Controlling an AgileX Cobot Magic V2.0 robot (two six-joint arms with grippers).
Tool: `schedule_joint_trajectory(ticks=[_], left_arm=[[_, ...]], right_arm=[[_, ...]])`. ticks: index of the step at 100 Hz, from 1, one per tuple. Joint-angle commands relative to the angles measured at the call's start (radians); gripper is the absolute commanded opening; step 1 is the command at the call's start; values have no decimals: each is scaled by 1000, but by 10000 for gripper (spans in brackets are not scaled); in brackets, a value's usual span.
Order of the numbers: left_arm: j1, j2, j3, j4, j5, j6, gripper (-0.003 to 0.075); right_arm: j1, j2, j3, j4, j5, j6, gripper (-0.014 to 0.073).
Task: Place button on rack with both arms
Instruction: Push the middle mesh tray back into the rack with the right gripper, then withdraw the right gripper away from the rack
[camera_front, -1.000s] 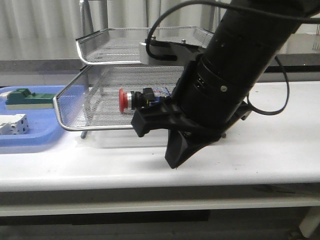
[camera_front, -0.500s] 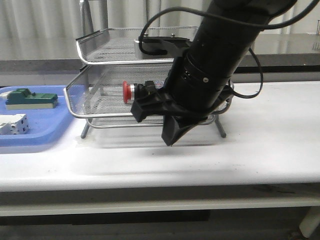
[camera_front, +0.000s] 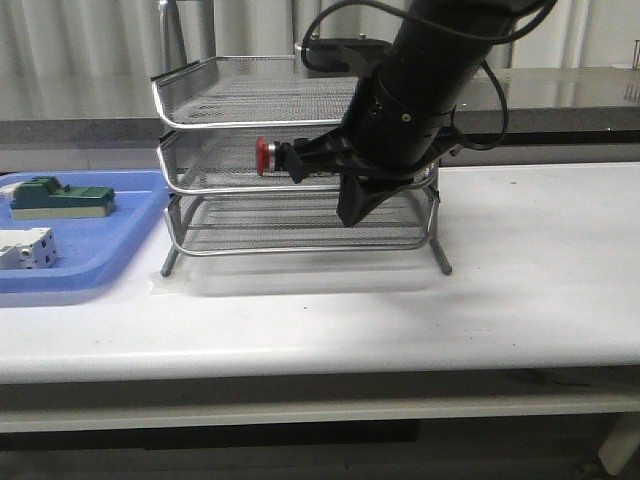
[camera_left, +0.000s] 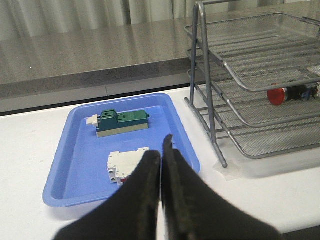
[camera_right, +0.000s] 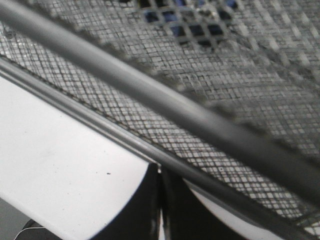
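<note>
Your white desk (camera_front: 520, 290) carries the wire rack (camera_front: 230, 100) at centre and a blue tray (camera_front: 90, 250) to its left. The right arm (camera_front: 440, 70) stands in front of the rack, hiding much of its right half. The tray holds a green block (camera_front: 60, 197) and a white part (camera_front: 27, 247), both well apart from the rack. The button (camera_front: 275, 157) lies on the rack's middle tier, red cap pointing left. The right hand (camera_right: 160, 210) is closed and empty, just in front of the rack. The left hand (camera_left: 161, 192) is closed and empty in the air, short of the tray.
</note>
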Motion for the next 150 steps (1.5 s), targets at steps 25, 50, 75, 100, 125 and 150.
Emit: schedule_joint_trajectory(ticks=[25, 50, 75, 100, 125, 150], left_arm=[[1, 6, -28, -13, -81, -8, 4], [1, 6, -28, -13, -81, -8, 4], [1, 6, -28, -13, -81, -8, 4], [1, 6, -28, -13, -81, -8, 4], [1, 6, -28, -13, -81, -8, 4], [1, 6, -28, -13, -81, -8, 4]], right_arm=[[9, -70, -37, -5, 93, 15, -57], [8, -168, -17, -54, 136, 57, -57], [7, -360, 80, -285, 133, 242, -57], [7, -583, 242, -571, 143, 495, -57], [-30, -815, 399, -657, 167, 602, -57], [-127, -1034, 531, -652, 180, 604, -57]])
